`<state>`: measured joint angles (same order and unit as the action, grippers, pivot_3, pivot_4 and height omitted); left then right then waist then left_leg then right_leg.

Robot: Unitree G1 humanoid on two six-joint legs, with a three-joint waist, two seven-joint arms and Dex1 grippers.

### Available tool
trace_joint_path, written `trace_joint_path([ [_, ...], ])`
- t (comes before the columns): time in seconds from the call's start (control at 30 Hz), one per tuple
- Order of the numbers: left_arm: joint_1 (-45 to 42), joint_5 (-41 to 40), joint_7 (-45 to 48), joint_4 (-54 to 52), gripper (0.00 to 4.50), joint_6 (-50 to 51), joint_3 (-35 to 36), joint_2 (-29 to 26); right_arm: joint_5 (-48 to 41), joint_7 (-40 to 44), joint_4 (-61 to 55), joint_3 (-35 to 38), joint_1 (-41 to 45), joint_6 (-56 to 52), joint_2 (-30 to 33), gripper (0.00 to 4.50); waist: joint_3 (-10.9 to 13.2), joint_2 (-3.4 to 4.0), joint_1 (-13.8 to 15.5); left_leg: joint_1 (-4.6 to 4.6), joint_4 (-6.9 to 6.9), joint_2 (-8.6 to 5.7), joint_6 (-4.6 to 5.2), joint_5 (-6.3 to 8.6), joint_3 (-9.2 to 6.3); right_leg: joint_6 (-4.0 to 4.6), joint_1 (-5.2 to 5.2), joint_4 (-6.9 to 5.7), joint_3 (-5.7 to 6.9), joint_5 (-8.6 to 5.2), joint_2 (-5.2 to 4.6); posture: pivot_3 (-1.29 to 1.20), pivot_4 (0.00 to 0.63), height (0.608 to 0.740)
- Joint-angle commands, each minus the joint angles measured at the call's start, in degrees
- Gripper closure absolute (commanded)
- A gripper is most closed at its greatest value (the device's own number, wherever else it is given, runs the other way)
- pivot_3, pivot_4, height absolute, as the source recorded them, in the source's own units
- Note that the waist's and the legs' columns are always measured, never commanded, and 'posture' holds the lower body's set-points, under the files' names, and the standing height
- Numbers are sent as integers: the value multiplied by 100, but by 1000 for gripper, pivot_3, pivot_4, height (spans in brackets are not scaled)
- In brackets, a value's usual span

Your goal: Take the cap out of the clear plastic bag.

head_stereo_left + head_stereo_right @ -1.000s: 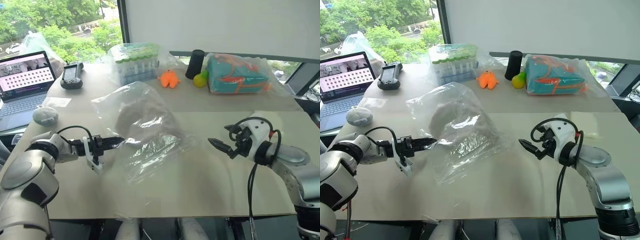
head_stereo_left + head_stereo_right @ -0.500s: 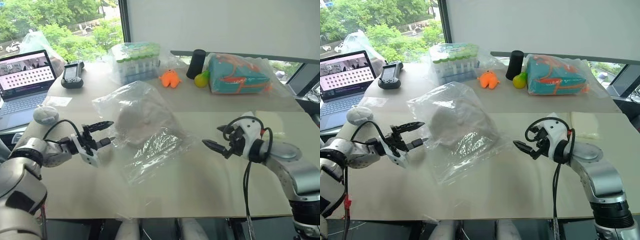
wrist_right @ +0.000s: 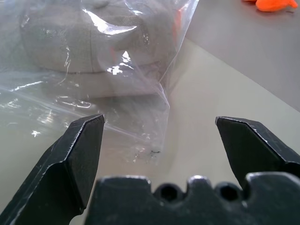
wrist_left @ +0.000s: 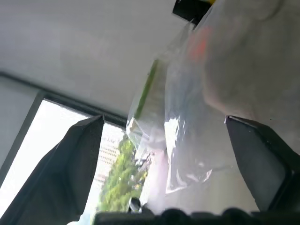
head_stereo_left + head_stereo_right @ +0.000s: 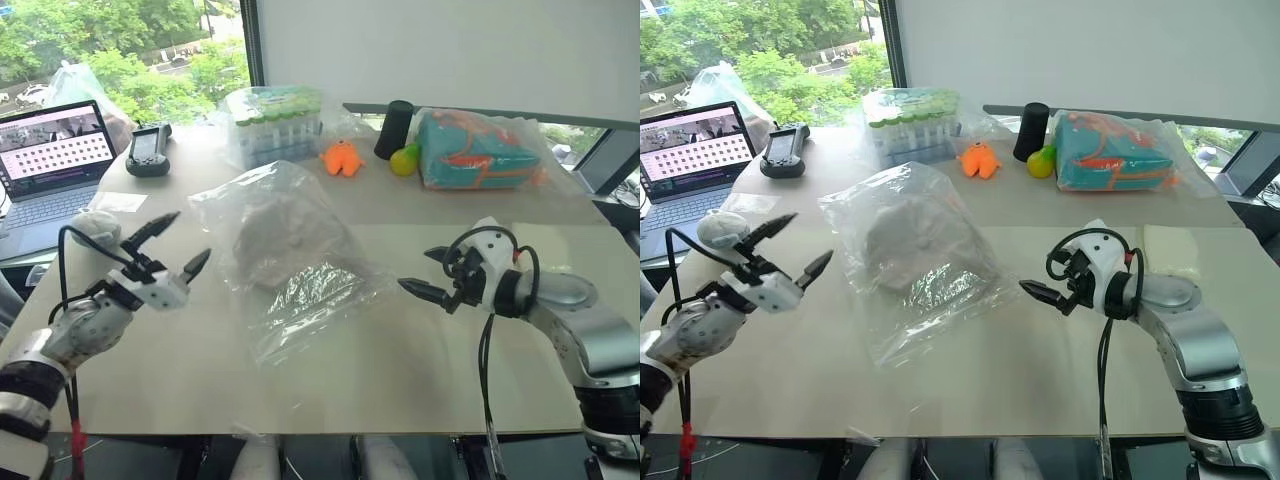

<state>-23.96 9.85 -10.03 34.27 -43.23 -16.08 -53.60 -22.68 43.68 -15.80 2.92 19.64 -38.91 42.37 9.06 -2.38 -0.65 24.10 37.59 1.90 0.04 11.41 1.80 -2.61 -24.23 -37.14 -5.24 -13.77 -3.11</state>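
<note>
Both grippers, left (image 5: 170, 246) & right (image 5: 428, 272), open, empty. Risk: pinching cap (image 5: 272, 236) w/ clear plastic bag (image 5: 290, 255) film; cap stays trapped.

Bright daylight, sharp head views, soft wrist views

Daylight enters from the window (image 5: 120, 50) at the far left, lighting the table (image 5: 1040, 390) evenly with faint shadows; white glints sit on the clear plastic bag (image 5: 940, 290); the left wrist view is tilted and hazy, its window patch blown out; the right wrist view blurs its near black fingers (image 3: 79, 154)
</note>
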Motion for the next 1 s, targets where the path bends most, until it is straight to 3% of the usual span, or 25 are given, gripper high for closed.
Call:
trace_joint_path([
  [0.03, -153, -890, 367, -615, 71, 2093, 727, 794, 51, -27, -15, 71, 153, 210, -28, 0, 0, 0, -9, 3, 11, 3, 0, 0, -3, 0, 2, -2, 4, 0, 3, 0, 150, 740],
  [0.17, -640, -1120, 605, -1130, 71, 3702, 918, 1814, 81, -88, -38, 38, 133, 219, -98, 0, 0, -1, -1, 5, 24, -2, 0, 0, -8, -5, 9, 0, 4, 3, 3, 0, 150, 740],
  [0.33, -1296, -1135, 1233, -1501, 71, 4282, 945, 2469, 147, -232, -107, 92, 74, 189, -161, 0, 0, -2, -12, 19, 26, -8, 0, 0, -22, -7, 6, 4, 7, 3, 6, 0, 150, 740],
  [0.37, -1328, -1485, 1828, -1786, 71, 4326, 934, 2533, 150, -258, -136, 105, 47, 176, -156, 0, 0, -2, -34, 19, 26, -8, 1, 0, -23, -7, 6, 5, 5, 3, 6, 0, 150, 740],
  [0.5, -1149, -2351, 3848, -3060, 71, 4627, 743, 2241, 97, -354, -254, 183, -69, 117, -146, 0, -1, -1, -96, 18, 18, -6, 1, 1, -22, -6, 2, 6, -1, 3, 8, 0, 150, 740],
  [0.67, -788, -3420, 5793, -4603, 71, 5818, 509, 1482, 100, -443, -302, 226, -166, 105, -142, 0, -1, 0, -178, 10, 19, -3, 1, 1, -22, -5, 8, 3, -6, 2, 11, 0, 150, 740],
  [0.73, -530, -3401, 6550, -5070, 71, 6141, 187, 951, 100, -477, -302, 286, -212, 112, -113, 0, -1, 0, -196, 7, 21, -4, 2, 0, -21, -7, 10, 4, -9, 2, 12, 0, 150, 740],
  [0.8, -378, -3203, 6976, -5268, 71, 6216, -37, 639, 94, -498, -315, 328, -246, 113, -86, 0, -2, 2, -205, 1, 21, -3, 2, 0, -19, -8, 13, 5, -15, -1, 16, 0, 150, 740],
  [1.0, -198, -3233, 7227, -5326, 71, 6624, -135, 743, 76, -547, -401, 383, -339, 87, -64, 0, -1, 2, -164, 5, 22, 0, 3, 0, -19, -33, 11, 7, -15, -20, 18, 0, 150, 740],
])
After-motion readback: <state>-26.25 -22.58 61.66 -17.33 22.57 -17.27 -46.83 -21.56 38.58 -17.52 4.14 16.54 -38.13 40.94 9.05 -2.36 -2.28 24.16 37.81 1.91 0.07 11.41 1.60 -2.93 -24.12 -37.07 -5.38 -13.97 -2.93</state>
